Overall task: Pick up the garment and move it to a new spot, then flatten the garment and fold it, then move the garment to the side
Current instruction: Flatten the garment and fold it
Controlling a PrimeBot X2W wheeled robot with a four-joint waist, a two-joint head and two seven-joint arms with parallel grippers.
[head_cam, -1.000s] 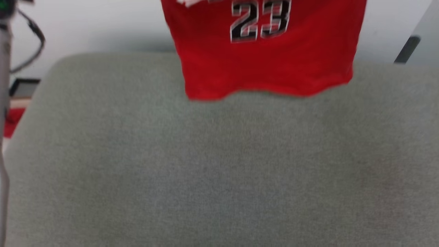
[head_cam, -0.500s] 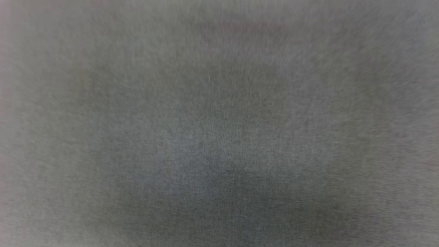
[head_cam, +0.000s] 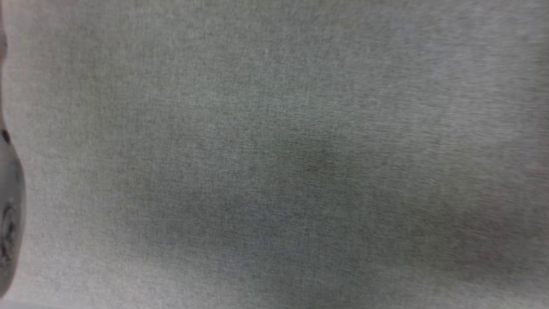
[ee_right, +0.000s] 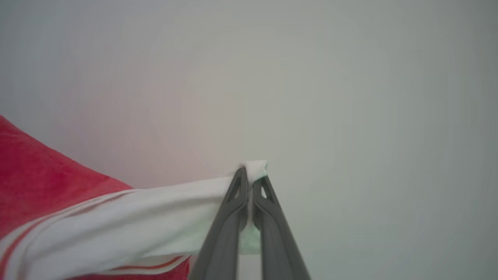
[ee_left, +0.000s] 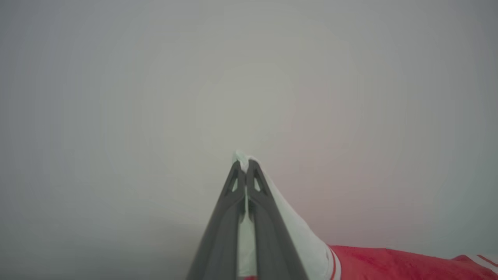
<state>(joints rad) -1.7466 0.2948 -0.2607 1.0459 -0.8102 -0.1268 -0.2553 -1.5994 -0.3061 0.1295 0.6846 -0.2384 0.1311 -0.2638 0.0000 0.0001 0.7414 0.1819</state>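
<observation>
A grey-green, cloth-covered surface (head_cam: 274,128) spreads under the head view, blurred and lightly shadowed near its middle. The garment (ee_right: 42,171) is held up between the two arms. In both wrist views it stands against a plain pale backdrop, its red body trailing away from each grip, so it is probably hanging clear of the surface.

The white sleeve (ee_right: 155,210) runs taut to the right end effector (ee_right: 252,177), which is clenched on a small tuck of white cloth that pokes out past the tips. The left end effector (ee_left: 244,167) is clenched the same way on the other white sleeve (ee_left: 299,233), well away from its red striped trim (ee_left: 332,264).

The step in hand appears to be carrying the garment to its new spot. To do it well, hold both grips level and well apart so the cloth stays spread. Lower the hem onto the surface first, then draw the sleeves away and down. Release only once the body lies flat.
</observation>
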